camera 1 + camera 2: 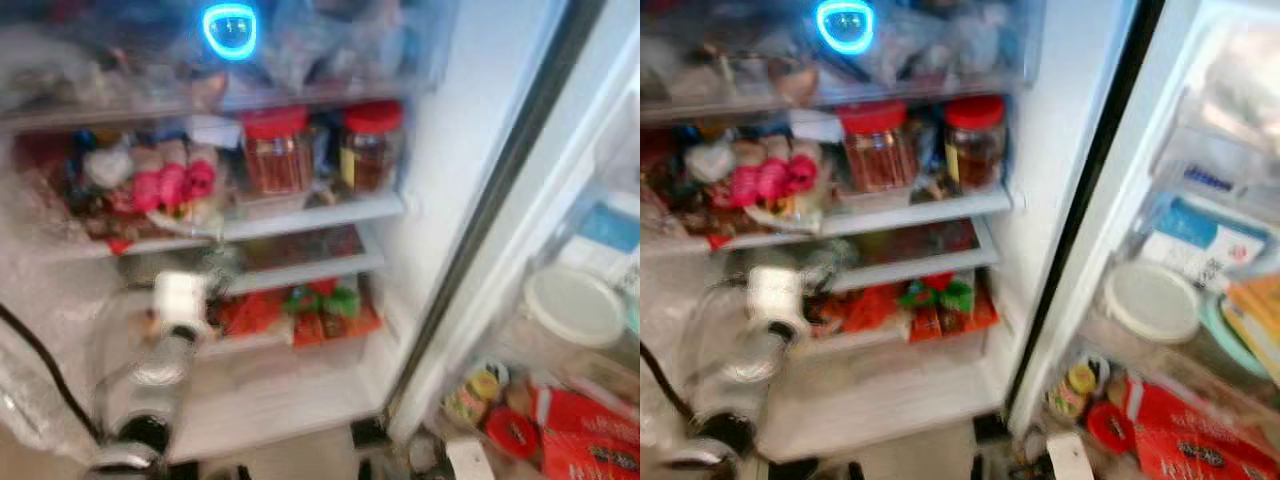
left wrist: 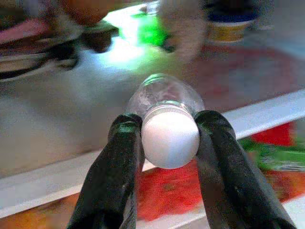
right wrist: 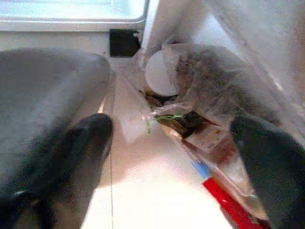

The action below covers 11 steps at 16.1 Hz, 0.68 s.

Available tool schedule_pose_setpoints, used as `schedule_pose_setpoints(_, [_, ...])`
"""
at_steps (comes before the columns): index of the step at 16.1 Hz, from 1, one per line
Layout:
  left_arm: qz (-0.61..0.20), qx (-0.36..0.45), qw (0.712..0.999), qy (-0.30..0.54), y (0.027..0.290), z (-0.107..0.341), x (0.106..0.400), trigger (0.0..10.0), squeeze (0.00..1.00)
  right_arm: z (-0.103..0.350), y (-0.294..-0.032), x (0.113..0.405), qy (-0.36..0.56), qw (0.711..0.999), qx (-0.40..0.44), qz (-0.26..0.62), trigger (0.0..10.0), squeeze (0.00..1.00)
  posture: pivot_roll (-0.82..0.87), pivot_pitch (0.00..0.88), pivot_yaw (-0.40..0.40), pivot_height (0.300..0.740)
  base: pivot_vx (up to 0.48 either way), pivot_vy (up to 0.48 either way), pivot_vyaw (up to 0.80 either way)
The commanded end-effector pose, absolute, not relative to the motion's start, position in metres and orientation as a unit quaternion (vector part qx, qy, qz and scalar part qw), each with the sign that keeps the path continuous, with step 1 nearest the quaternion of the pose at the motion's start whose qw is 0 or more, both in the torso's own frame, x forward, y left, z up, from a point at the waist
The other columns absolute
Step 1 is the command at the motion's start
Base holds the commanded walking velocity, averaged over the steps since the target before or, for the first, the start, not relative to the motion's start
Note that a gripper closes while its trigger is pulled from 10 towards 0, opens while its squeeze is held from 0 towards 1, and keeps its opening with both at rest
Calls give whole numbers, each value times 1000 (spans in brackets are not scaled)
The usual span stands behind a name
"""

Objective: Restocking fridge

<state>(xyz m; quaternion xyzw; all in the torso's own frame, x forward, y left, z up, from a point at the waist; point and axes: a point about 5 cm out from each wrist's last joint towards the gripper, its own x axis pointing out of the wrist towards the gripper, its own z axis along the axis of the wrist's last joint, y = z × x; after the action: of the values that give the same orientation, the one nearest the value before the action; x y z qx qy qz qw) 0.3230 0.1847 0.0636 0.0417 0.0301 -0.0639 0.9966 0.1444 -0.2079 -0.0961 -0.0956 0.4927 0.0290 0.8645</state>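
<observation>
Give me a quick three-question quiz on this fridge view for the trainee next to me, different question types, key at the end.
1. True or false: the left gripper is shut on a clear bottle with a white cap.
2. What colour are the lids of the two jars on the fridge shelf?
A. green
B. red
C. yellow
3. Fill in: the right gripper hangs with its fingers ____ over the floor by the foot of the fridge door.

Key: 1 true; 2 B; 3 open.
</observation>
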Motion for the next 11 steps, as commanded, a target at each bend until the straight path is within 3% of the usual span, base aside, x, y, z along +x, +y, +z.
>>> schedule_pose_setpoints(1, [-48, 56, 997, 40, 200, 63, 321, 10000, 0, -98, -197, 145, 495, 864, -80, 51, 10000, 0, -103, 0, -30, 634, 285, 0, 0])
schedule_pose_setpoints(7, [-40, 63, 996, 51, 200, 59, 319, 10000, 0, -98, -196, 145, 495, 864, -79, 51, 10000, 0, -103, 0, -28, 634, 0, 0, 0])
schedule_pose_setpoints(11, [8, 6, 997, 73, 210, 53, 320, 10000, 0, -98, -196, 145, 495, 864, -78, 53, 10000, 0, -105, 0, -29, 634, 0, 0, 0])
